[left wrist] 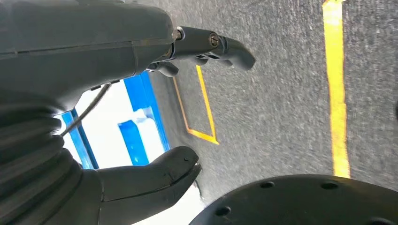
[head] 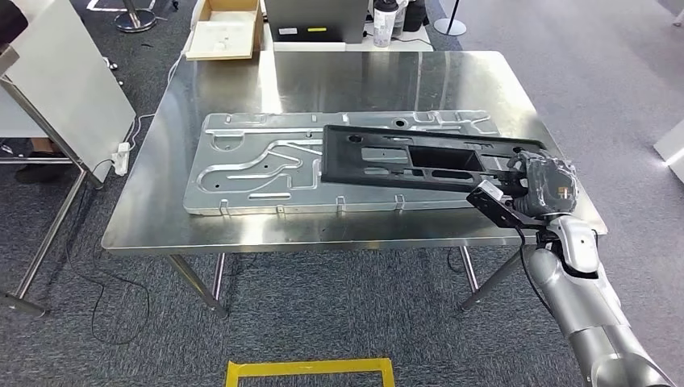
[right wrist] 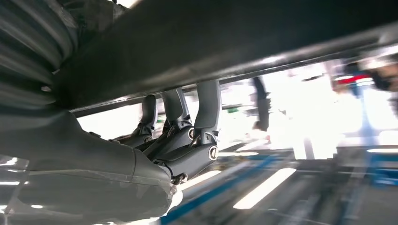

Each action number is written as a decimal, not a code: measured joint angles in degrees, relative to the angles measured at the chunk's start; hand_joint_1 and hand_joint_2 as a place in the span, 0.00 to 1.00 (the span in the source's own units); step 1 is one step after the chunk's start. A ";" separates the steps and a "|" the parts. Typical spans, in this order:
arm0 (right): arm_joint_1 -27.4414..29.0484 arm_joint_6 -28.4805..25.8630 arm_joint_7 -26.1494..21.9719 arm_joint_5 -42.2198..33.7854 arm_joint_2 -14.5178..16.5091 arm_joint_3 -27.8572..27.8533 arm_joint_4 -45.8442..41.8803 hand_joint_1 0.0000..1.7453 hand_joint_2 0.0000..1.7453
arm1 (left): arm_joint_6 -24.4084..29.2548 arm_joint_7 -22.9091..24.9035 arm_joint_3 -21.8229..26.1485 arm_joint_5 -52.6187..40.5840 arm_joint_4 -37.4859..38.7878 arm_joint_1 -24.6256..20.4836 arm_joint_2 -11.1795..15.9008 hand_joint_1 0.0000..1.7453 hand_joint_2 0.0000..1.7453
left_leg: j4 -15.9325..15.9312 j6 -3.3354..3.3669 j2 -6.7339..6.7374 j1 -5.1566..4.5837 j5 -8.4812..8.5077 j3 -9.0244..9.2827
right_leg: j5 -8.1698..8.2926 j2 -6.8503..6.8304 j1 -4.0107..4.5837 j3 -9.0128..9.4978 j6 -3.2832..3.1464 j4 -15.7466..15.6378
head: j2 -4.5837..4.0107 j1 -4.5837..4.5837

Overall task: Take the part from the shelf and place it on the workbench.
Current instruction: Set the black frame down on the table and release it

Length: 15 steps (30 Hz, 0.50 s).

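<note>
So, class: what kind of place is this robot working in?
Probably a factory or workshop test area: a steel workbench, a stamped metal panel under the black part held by the right hand, and yellow floor tape.

Robot hand point(right wrist: 155, 140) fingers point(right wrist: 208, 105) curled up onto dark part point(right wrist: 234, 42).

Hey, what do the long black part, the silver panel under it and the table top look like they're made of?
Black part: probably moulded plastic, matt with no glare and cut-out windows; the right hand grips its end. Silver panel: likely stamped sheet metal, dull satin grey with pressed channels. Table: seemingly stainless steel, brushed and shiny, reflecting the lights above.
</note>
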 joint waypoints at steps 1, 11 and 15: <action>-0.27 -0.31 -0.10 0.19 -0.01 -0.28 1.30 1.00 1.00 | -0.04 0.01 -0.02 -0.05 0.00 0.05 0.01 0.00 1.00 | 0.05 -0.01 0.36 -0.02 -0.02 -0.06 | -0.90 -0.45 -0.20 -1.11 0.27 2.70 | 0.00 0.01; -6.38 -2.27 -1.89 1.94 -0.48 -0.81 14.43 1.00 1.00 | -0.42 0.32 -0.55 -0.63 0.00 -0.30 0.32 0.00 1.00 | 1.32 0.04 1.77 -0.60 -1.06 -0.53 | 4.97 -1.05 -0.49 6.90 -0.66 -11.26 | -0.02 -0.03; -9.29 -2.96 -2.44 3.23 -0.40 -0.27 18.40 1.00 1.00 | -0.40 0.28 -0.62 -0.49 0.00 -0.37 0.36 0.00 1.00 | 0.76 -0.48 1.76 -0.53 -0.62 -0.35 | 4.93 -1.03 -0.33 6.82 -1.20 -11.23 | 0.00 -0.03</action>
